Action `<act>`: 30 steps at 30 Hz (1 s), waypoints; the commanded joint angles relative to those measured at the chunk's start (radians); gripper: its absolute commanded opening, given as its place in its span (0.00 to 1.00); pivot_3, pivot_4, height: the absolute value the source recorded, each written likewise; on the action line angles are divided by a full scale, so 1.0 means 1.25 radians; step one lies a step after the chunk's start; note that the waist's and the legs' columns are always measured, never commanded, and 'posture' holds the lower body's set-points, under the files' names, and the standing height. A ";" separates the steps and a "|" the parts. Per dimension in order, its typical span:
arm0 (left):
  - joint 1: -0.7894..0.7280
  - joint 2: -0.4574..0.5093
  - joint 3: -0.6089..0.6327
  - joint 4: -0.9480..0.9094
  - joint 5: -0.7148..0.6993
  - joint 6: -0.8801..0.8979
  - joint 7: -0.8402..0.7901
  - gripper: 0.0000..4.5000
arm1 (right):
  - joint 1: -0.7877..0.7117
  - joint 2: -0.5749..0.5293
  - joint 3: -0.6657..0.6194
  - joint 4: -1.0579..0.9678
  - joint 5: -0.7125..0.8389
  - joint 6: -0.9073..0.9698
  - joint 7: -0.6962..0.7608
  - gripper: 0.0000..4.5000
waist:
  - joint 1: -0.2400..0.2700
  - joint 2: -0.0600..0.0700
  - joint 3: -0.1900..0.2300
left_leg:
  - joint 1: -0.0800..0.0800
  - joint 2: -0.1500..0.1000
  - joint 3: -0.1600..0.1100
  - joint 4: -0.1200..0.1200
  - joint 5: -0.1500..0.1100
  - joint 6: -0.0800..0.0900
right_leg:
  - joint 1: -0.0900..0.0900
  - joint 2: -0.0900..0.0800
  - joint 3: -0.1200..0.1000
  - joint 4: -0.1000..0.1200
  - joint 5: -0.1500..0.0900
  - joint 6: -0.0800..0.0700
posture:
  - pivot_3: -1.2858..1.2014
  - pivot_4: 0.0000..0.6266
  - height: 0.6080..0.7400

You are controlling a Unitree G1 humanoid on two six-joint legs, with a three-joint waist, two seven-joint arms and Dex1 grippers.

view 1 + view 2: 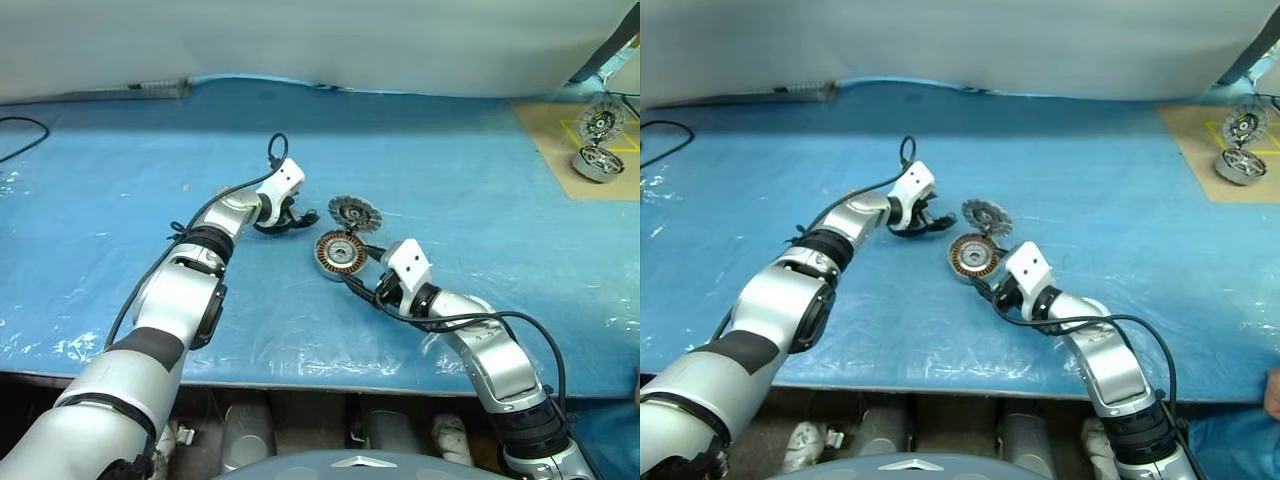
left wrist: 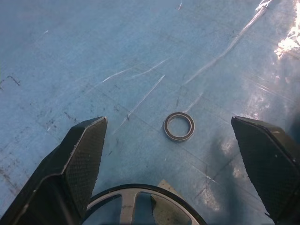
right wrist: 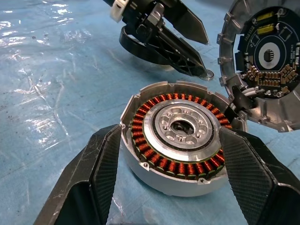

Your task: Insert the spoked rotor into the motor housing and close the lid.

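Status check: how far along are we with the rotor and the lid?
Done: the lid stands open beside the motor housing, windings exposed, centre empty. In hand: the right gripper clamps the housing. The open left gripper hovers over the spoked rotor, apparently without gripping it. Left: grasp the rotor, seat it in the housing, close the lid.

No legible text, labels, brands or numbers anywhere, markings on the lid's (image 3: 267, 61) circuit board too small to read
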 commanded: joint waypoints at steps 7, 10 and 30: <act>-0.037 -0.043 0.033 0.020 0.021 0.029 0.080 1.00 | -0.012 0.001 0.002 -0.016 0.003 -0.005 0.002 0.77 | 0.005 0.000 0.000 | 0.000 0.000 0.000 0.000 0.000 0.000 | 0.000 0.000 0.000 0.000 0.000 0.000 | 0.52 0.24 1.00; -0.036 -0.058 0.041 0.026 0.024 0.044 0.104 1.00 | -0.012 0.001 0.002 -0.018 0.004 -0.003 0.001 0.77 | 0.005 0.000 0.000 | 0.000 0.000 0.000 0.000 0.000 0.000 | 0.000 0.000 0.000 0.000 0.000 0.000 | 0.52 0.24 1.00; -0.010 -0.081 0.052 0.036 0.064 0.093 0.177 0.40 | -0.014 0.005 0.001 -0.026 0.004 0.012 -0.008 0.78 | 0.004 0.000 0.000 | 0.000 0.000 0.000 0.000 0.000 0.000 | 0.000 0.000 0.000 0.000 0.000 0.000 | 0.52 0.24 1.00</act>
